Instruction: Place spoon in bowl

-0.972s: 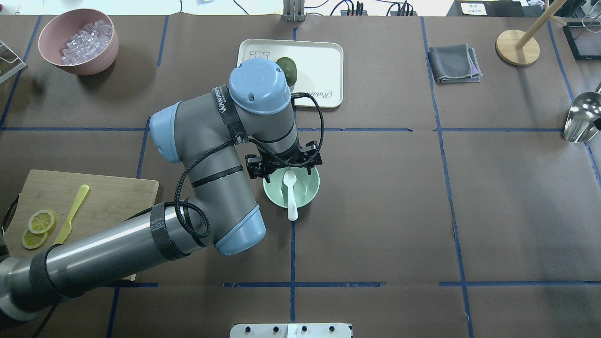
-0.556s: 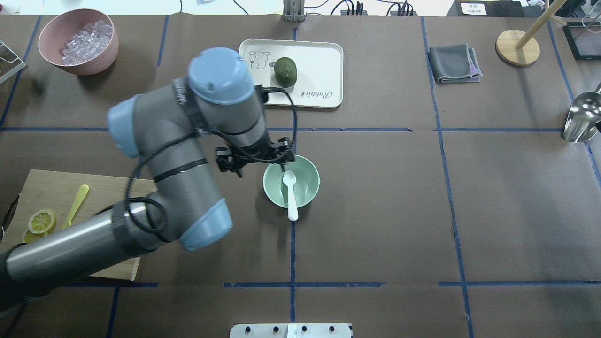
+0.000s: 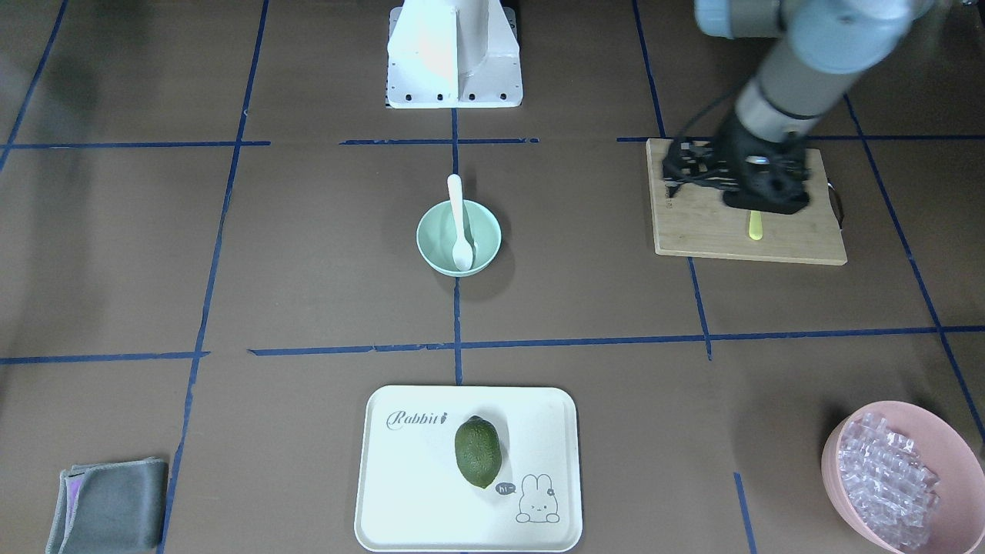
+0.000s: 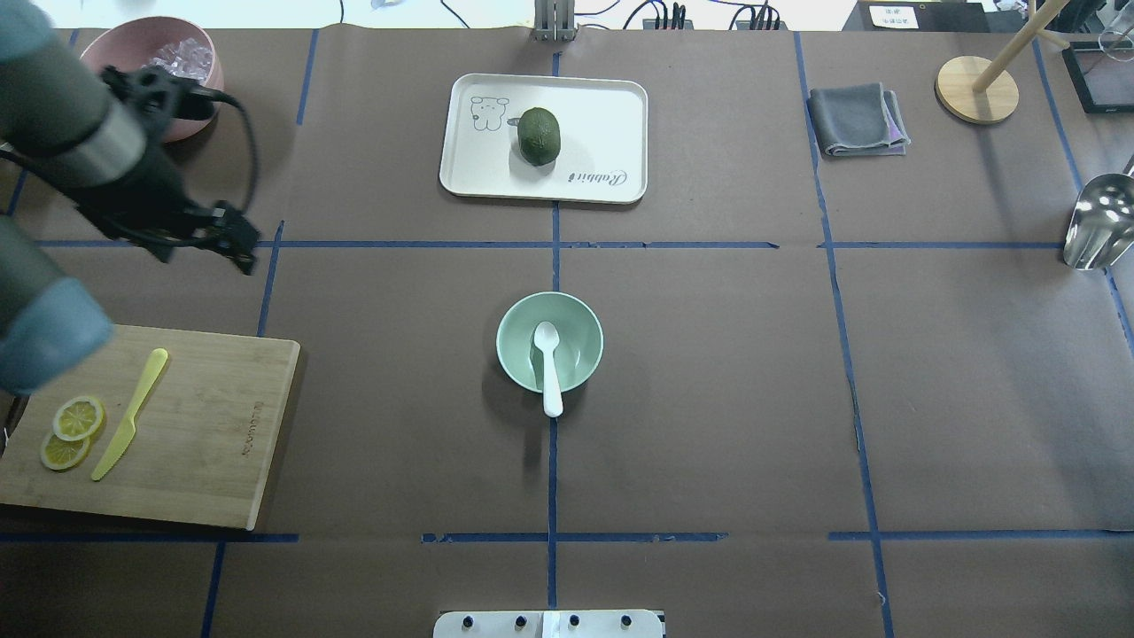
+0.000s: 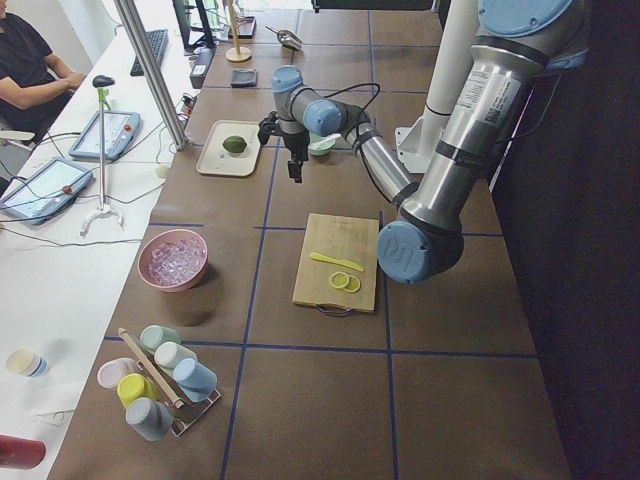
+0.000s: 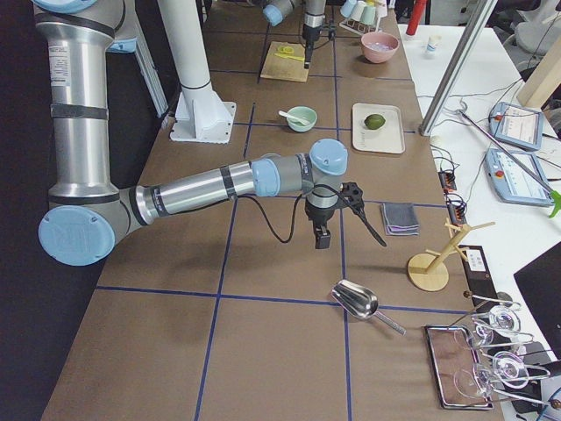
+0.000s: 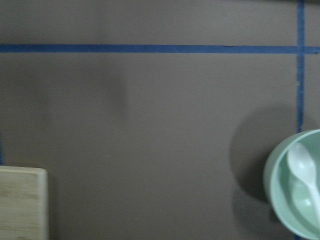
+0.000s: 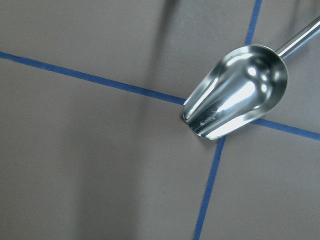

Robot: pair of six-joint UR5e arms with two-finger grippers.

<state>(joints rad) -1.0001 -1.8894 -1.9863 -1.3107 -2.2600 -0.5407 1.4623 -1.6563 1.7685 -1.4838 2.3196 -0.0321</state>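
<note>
The white spoon (image 4: 549, 365) lies in the mint-green bowl (image 4: 514, 354) at the table's middle. Its scoop rests inside and its handle leans over the near rim. Both also show in the front view, spoon (image 3: 459, 219) and bowl (image 3: 431, 240), and at the right edge of the left wrist view, spoon (image 7: 304, 171) and bowl (image 7: 278, 195). My left gripper (image 4: 214, 245) is open and empty, raised far to the left of the bowl, over the cutting board in the front view (image 3: 731, 181). My right gripper (image 6: 323, 232) shows only in the right side view; it is open.
A wooden cutting board (image 4: 213, 425) with a yellow knife (image 4: 133, 412) and lemon slices (image 4: 75, 421) lies at the front left. A pink bowl of clear cubes (image 3: 846, 462), a tray (image 4: 602, 115) with an avocado (image 4: 539, 135), a grey cloth (image 4: 858, 120) and a metal scoop (image 8: 240, 92) are around.
My left arm has swung away from the bowl, far to the left and toward the table's back. The spoon has stayed in the bowl.
</note>
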